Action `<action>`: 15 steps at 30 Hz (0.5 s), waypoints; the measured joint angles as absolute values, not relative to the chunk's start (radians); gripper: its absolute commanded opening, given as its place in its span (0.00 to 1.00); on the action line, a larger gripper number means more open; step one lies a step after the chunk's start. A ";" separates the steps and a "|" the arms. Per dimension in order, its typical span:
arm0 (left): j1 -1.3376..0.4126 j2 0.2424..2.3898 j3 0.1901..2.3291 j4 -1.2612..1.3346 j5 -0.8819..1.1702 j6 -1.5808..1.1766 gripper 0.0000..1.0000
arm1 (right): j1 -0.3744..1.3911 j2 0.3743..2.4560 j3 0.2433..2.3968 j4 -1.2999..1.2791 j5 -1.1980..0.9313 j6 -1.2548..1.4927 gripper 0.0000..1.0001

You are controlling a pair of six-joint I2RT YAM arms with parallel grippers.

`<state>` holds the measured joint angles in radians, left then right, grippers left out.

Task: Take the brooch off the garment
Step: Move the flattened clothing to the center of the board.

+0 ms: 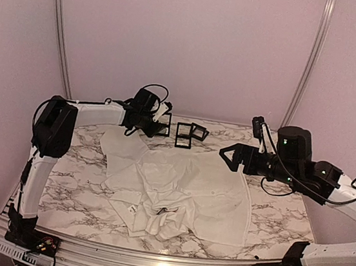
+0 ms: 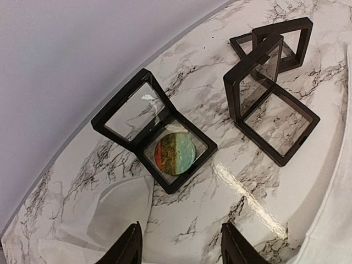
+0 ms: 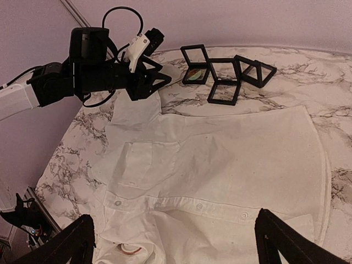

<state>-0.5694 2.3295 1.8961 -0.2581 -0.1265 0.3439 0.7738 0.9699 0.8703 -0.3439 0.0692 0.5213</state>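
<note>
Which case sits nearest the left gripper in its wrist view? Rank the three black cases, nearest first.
Measured from the left gripper:
1. Case holding the coloured disc: nearest, just ahead, left of centre.
2. Empty open case: farther off, to the right.
3. Third open case: farthest, top right, behind the empty one.

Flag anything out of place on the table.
Nothing spilled or broken. The shirt lies rumpled, bunched toward the near edge. The round brooch sits in an open black case, off the cloth.
</note>
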 measured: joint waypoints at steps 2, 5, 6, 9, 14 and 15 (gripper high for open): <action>-0.570 2.257 1.804 -0.243 -0.112 0.292 0.52 | 0.774 0.988 0.870 -0.337 0.068 0.515 0.99; -0.575 2.144 1.671 -0.223 -0.103 0.221 0.52 | 0.774 1.031 0.870 -0.323 0.054 0.496 0.98; -0.575 2.102 1.626 -0.216 -0.101 0.196 0.52 | 0.774 1.049 0.870 -0.319 0.046 0.491 0.98; -0.578 1.991 1.510 -0.196 -0.085 0.127 0.53 | 0.774 1.099 0.870 -0.311 0.017 0.474 0.99; -0.610 1.839 1.342 -0.164 -0.056 -0.003 0.54 | 0.778 1.175 0.873 -0.302 -0.038 0.447 0.98; -0.623 1.816 1.312 -0.159 -0.053 -0.030 0.54 | 0.784 1.193 0.877 -0.301 -0.048 0.440 0.97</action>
<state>-0.6228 1.8156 1.3117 -0.1589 -0.0528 -0.0303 0.7837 1.1934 0.8772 -0.3012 -0.0479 0.4400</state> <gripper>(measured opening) 0.536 0.980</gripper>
